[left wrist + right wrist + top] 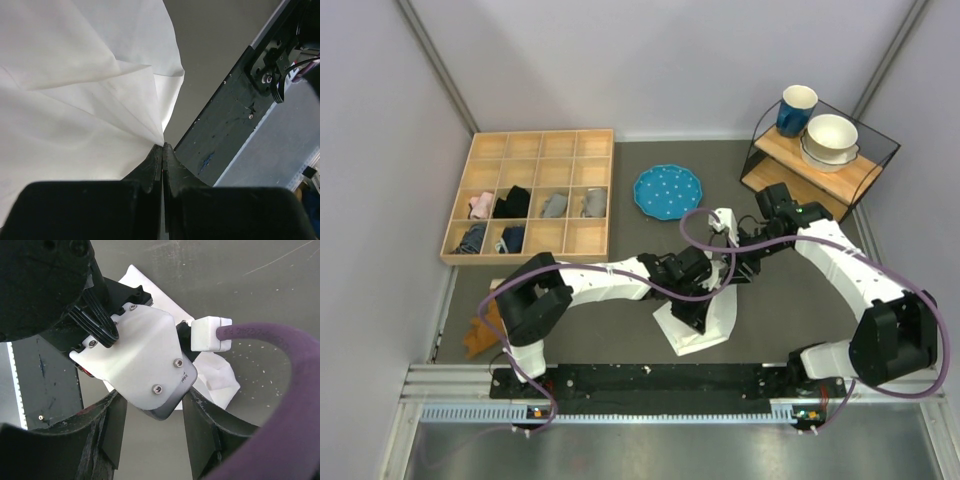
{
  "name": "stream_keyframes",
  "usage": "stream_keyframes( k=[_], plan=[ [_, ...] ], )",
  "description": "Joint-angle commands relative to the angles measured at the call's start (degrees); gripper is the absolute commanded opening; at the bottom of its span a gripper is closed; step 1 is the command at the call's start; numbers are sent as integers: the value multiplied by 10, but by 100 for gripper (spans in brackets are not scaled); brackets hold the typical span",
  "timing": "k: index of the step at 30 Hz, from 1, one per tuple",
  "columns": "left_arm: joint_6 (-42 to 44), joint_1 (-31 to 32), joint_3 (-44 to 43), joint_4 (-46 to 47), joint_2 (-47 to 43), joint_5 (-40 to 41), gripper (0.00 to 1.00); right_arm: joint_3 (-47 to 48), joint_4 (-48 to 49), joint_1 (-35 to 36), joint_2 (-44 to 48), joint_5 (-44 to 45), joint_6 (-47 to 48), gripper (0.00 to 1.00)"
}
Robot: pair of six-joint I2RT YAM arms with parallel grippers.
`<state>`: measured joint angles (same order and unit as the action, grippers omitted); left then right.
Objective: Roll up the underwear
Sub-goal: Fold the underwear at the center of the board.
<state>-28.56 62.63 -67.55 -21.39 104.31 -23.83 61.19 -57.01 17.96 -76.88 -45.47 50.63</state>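
The left gripper [163, 147] has its jaws closed together, pinching a corner of the underwear [75, 100]. The white cloth fans out from the pinch in sharp creases, filling the left of the view. To the right lie grey table [220, 30] and a scuffed black rail [225, 125].

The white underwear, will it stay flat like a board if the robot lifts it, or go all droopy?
Probably droopy: the underwear bunches into soft folds where the left gripper pinches it. It looks thin and light, so it should lift easily, but likely sag and unfold.
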Motion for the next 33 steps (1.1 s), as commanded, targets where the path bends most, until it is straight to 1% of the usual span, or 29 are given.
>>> stream_keyframes(
  k=[1, 4, 5, 7, 10, 11, 14, 15, 18, 23, 26, 29, 33],
  plan=[
    [39, 38, 13, -4, 17, -43, 0, 27, 89, 8, 1, -81, 12, 47],
    [34, 36, 10, 0, 26, -39, 1, 27, 88, 9, 0, -80, 14, 47],
    [33, 37, 9, 1, 29, -37, 7, 27, 86, 8, 0, -80, 15, 47],
    [32, 36, 8, 1, 27, -32, 10, 28, 84, 8, 0, -79, 17, 47],
    [31, 36, 11, 4, 18, -27, 16, 31, 78, 8, 1, -74, 17, 47],
    [32, 36, 13, 4, 10, -25, 23, 31, 75, 7, 2, -68, 17, 47],
    [30, 36, 22, 7, -16, -13, 36, 35, 60, -2, 13, -66, 18, 47],
    [30, 35, 29, 9, -24, -10, 42, 35, 53, -5, 19, -66, 18, 47],
    [27, 29, 42, 13, -58, 5, 50, 29, 37, -23, 45, -70, 23, 47],
    [28, 7, 63, 20, -116, 21, 54, 18, 23, -42, 76, -63, 22, 47],
    [25, -17, 89, 35, -146, 27, 56, 17, 20, -43, 79, -61, 18, 47],
    [27, -51, 110, 43, -159, 20, 58, 21, 16, -42, 75, -67, 16, 48],
    [30, -80, 127, 59, -162, 20, 58, 27, 13, -43, 64, -66, 12, 48]
  ],
)
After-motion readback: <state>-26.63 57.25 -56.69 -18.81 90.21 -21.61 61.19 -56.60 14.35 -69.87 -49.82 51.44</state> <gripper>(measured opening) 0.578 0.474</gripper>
